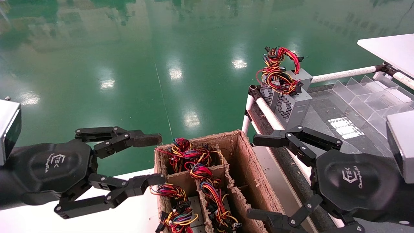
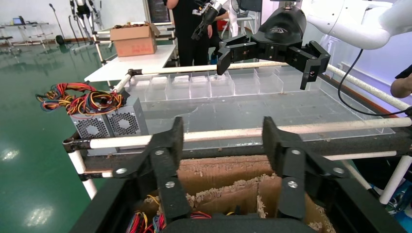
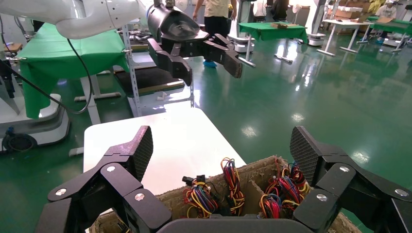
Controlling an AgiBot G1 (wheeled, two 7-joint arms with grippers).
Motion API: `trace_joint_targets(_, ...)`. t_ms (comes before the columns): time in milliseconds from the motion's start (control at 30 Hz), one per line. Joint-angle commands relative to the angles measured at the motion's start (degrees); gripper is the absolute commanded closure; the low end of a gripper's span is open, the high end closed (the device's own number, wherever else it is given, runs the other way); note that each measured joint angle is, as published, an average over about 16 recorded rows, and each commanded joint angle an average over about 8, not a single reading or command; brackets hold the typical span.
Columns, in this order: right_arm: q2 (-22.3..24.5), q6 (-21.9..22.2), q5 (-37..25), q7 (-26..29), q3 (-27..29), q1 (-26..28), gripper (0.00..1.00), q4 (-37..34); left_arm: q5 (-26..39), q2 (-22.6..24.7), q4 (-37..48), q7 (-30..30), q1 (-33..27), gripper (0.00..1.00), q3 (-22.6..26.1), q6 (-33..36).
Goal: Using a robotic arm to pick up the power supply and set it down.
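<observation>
1. The left gripper (image 1: pixel 155 160) hangs at about 8 o'clock in the head view, just beside the near-left edge of the cardboard box (image 1: pixel 245 161). Its fingers are half open and hold nothing.
2. The right gripper (image 1: pixel 258 176) hangs at about 4 o'clock, over the box's right wall and the black-topped bench (image 1: pixel 326 113). It is spread wide and empty.
3. The box has cardboard dividers. Its cells hold power supplies (image 1: pixel 181 213), seen mostly as bundles of red, yellow and black wires (image 1: pixel 200 171); the grey cases are largely hidden.
4. Two more grey power supplies (image 1: pixel 292 106) stand on the bench's far-left corner at about 2 o'clock, touching each other, with wires piled on top.
5. Clear plastic trays (image 1: pixel 372 94) line the bench's far side.
6. The step looks like the approach before a pick: nothing is gripped yet.
7. The next move probably calls for one gripper to descend into a cell and close on a case rather than the loose wires, which could snag. Which arm will act cannot be told.
</observation>
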Motion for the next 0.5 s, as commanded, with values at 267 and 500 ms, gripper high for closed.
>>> trace_joint_targets(267, 0.0, 0.0, 0.0, 0.0, 0.0, 0.0, 0.00, 0.0, 0.0, 0.0, 0.0, 0.0, 0.0, 1.00, 0.0, 0.0)
trace_joint_targets(500, 0.0, 0.0, 0.0, 0.0, 0.0, 0.0, 0.00, 0.0, 0.0, 0.0, 0.0, 0.0, 0.0, 1.00, 0.0, 0.0)
